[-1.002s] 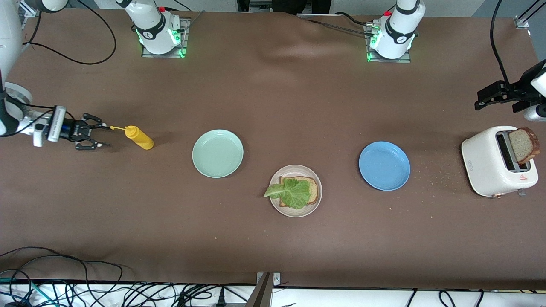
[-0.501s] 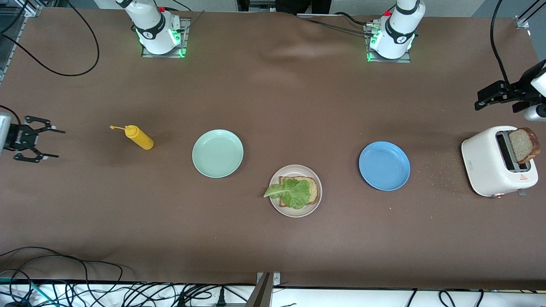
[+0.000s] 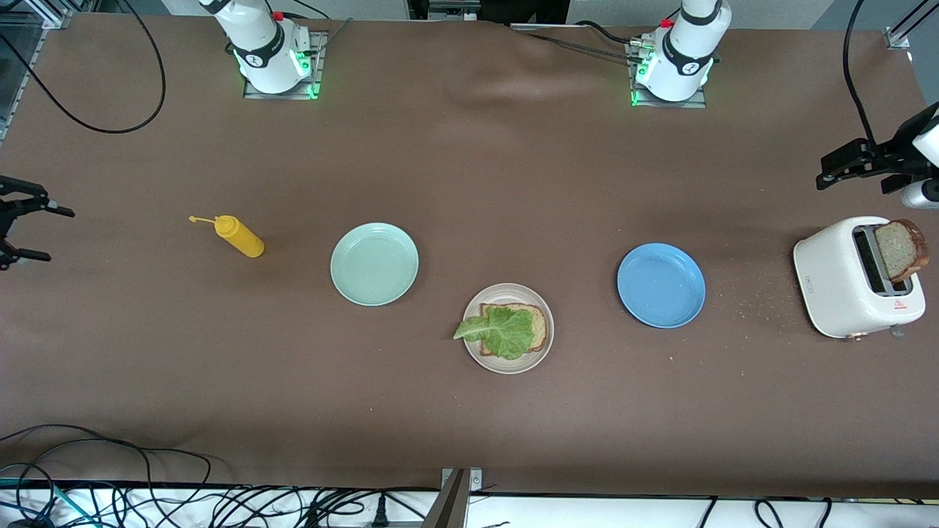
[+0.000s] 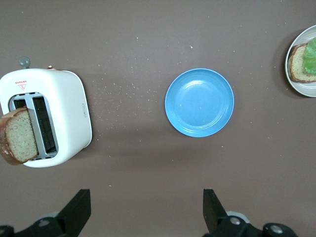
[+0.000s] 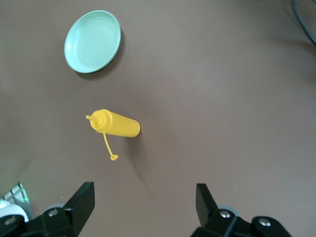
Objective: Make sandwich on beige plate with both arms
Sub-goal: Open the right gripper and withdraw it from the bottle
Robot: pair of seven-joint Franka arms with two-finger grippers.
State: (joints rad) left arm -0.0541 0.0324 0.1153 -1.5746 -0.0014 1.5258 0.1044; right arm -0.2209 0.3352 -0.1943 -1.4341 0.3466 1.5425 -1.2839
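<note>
Beige plate (image 3: 508, 294) with bread slice (image 3: 539, 327) and lettuce (image 3: 502, 331); left gripper (image 3: 843, 167) and right gripper (image 3: 18, 233), fingers apart, empty.

We see bare table (image 3: 469, 183) all around the beige plate (image 3: 543, 348); the mint plate (image 3: 374, 264) and blue plate (image 3: 661, 285) flank it, apart. Toaster (image 3: 843, 282) and yellow bottle (image 3: 238, 236) stand toward the ends.

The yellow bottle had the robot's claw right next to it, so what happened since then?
The right gripper pulled away from the yellow squeeze bottle toward the right arm's end of the table, open and empty. The bottle, the beige plate with bread and lettuce, and the left gripper stayed put.
</note>
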